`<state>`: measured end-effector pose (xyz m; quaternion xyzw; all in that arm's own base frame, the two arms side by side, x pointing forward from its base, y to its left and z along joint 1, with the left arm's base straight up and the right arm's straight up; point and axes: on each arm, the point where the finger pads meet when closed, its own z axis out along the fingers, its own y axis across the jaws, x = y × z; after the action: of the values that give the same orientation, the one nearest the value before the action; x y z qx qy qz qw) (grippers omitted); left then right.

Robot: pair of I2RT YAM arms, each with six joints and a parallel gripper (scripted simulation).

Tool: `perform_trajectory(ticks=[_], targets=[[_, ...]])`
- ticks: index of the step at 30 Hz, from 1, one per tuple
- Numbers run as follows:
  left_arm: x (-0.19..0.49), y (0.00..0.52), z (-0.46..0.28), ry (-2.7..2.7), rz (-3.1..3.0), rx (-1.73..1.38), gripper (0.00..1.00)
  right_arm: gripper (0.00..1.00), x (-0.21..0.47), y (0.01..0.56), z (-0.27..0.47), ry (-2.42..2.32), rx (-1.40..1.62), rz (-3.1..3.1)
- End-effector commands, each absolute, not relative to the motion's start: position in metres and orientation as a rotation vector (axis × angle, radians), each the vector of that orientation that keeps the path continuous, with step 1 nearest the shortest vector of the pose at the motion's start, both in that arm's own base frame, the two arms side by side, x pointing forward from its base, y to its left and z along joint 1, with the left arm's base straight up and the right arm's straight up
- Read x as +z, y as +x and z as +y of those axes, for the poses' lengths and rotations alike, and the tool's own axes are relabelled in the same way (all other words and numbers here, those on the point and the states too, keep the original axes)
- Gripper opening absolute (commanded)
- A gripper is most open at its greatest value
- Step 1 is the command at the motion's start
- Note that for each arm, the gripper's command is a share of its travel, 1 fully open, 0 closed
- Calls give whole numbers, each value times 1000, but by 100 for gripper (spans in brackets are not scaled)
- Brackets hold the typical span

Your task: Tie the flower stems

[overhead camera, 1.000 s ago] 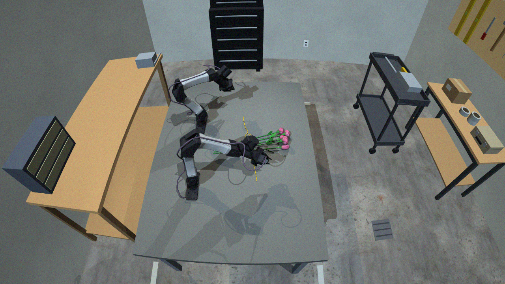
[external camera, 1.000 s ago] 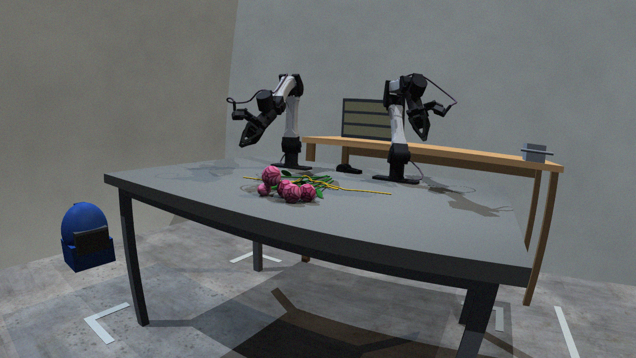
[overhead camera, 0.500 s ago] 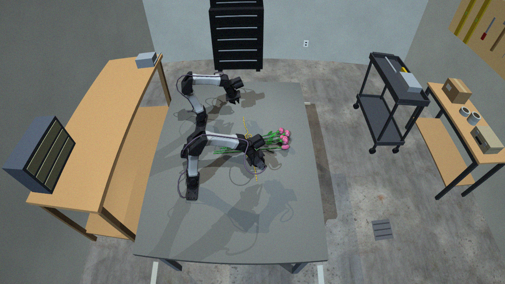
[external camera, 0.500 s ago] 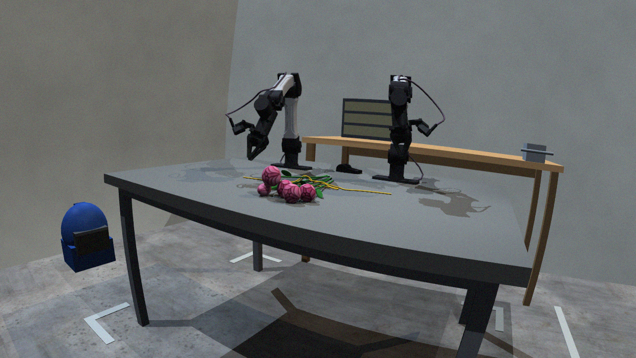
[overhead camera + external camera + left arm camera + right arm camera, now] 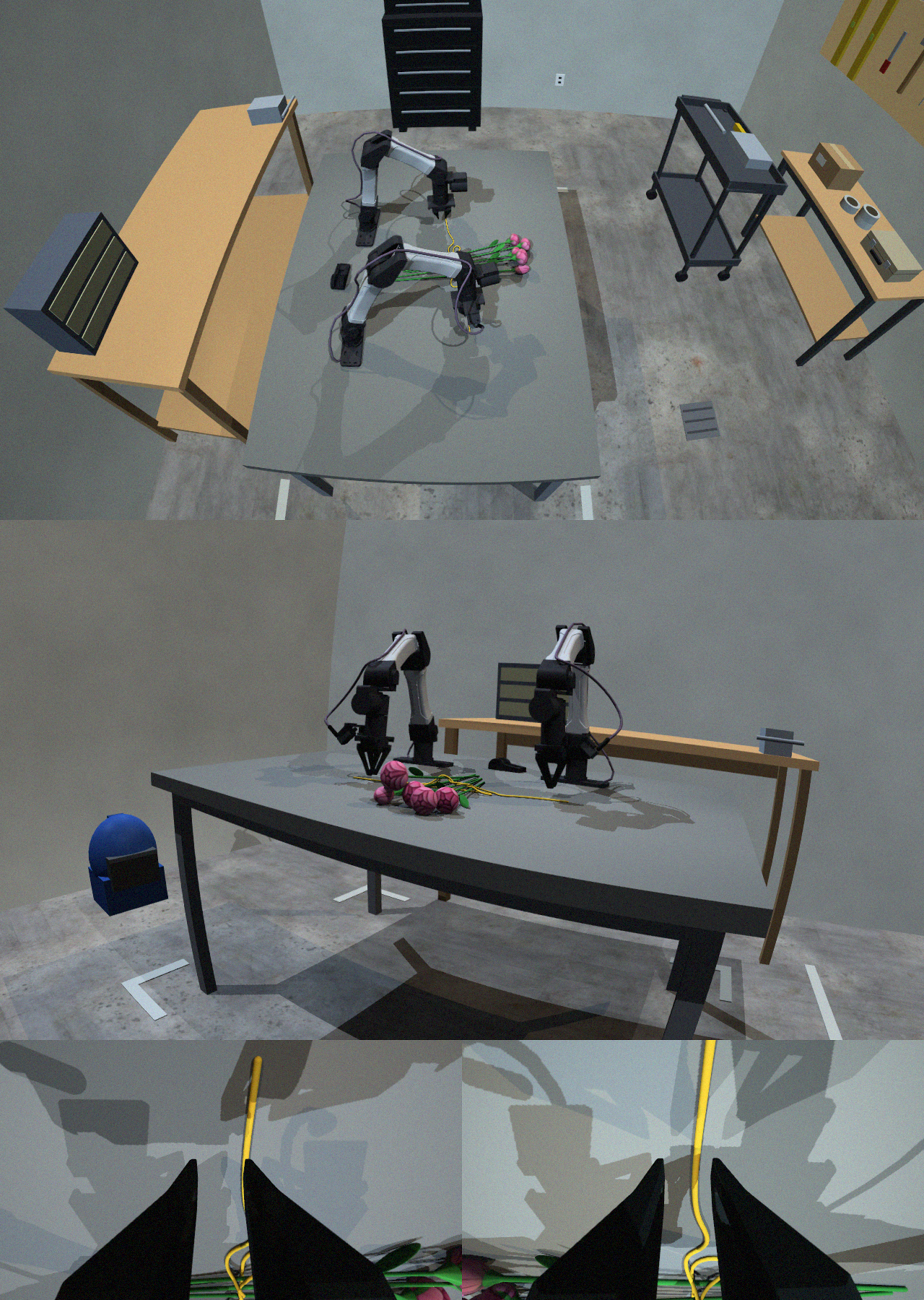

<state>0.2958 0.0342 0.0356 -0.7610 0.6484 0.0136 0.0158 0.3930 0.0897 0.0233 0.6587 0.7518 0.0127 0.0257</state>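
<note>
Cord (image 5: 450, 235) (image 5: 523, 798) (image 5: 254, 1087) (image 5: 698, 1134), running near to far: centred on gap of right hand (image 5: 476, 326) (image 5: 372, 772) (image 5: 687, 1167), near; off-centre at left hand (image 5: 442, 216) (image 5: 550, 785) (image 5: 220, 1168), far; both slightly open, empty.

Black drawer cabinet (image 5: 434, 61) against pale wall (image 5: 529, 38).

You see a smooth, matt grey tabletop (image 5: 517, 420) (image 5: 613, 843). Your cord (image 5: 450, 234) (image 5: 529, 798) (image 5: 249, 1130) (image 5: 698, 1130) looks smooth, with a faint sheen. The arms' pale links look like satin plastic or painted metal; you cannot tell which. The bench (image 5: 174, 174) (image 5: 697, 741) looks like matt wood, the floor (image 5: 775, 414) (image 5: 258, 921) like rough, mottled concrete.
</note>
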Motion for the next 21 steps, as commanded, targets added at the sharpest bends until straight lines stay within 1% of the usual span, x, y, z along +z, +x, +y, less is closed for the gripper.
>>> perform_trajectory(ticks=[1, 5, 7, 21], targets=[[37, 323, 26, -2397, 1963, -65, 27, 27, 26, 388, 89, 2130, -5, 2334], [21, 326, 21, -2416, 1988, -47, 27, 27, 25, 393, 88, 2106, 3, 2331], [14, 316, 21, -2425, 2009, 4, 27, 27, 28, 393, 89, 2101, 16, 2328], [-3, 316, 20, -2430, 2005, 16, 27, 27, 20, 386, 90, 2104, 21, 2322]])
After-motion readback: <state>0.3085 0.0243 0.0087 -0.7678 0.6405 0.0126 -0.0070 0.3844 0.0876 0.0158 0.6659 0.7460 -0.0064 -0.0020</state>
